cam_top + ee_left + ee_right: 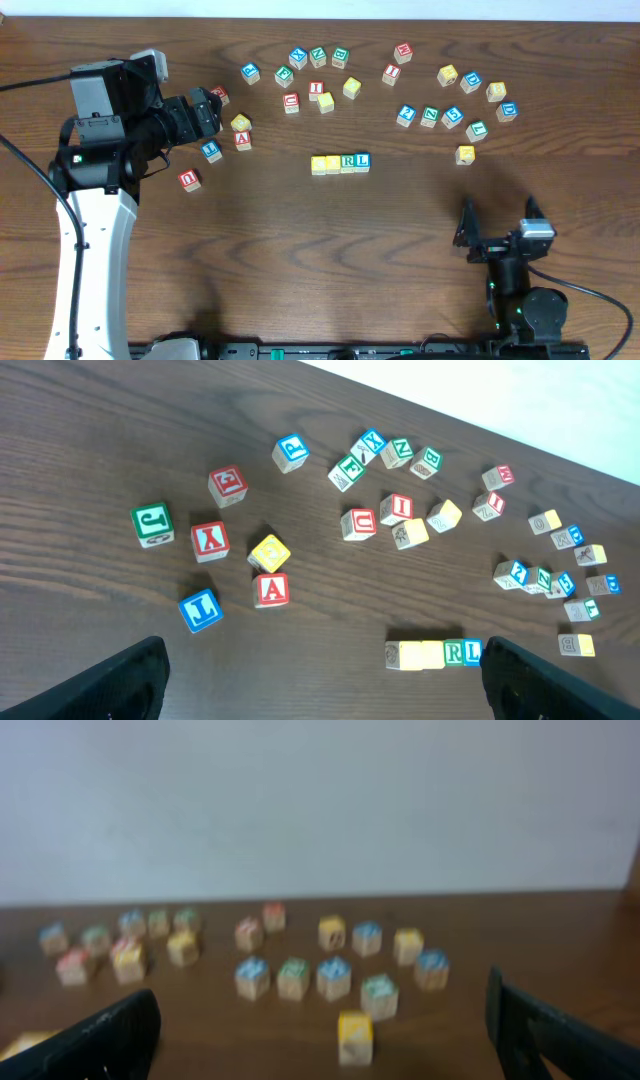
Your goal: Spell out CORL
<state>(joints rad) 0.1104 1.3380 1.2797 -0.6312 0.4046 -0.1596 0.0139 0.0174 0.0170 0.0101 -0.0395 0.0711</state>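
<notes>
L pincer (325, 650) & R pincer (320, 990) apart, empty; dark wood tabletop (300, 250), white wall (300, 800) behind

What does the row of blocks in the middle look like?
The row of blocks is four small wooden cubes set side by side, touching, in a straight line on the brown table. The two left ones look yellow, their letters too faint to read; next comes a green R, then a blue L. Nothing else touches it.
</notes>
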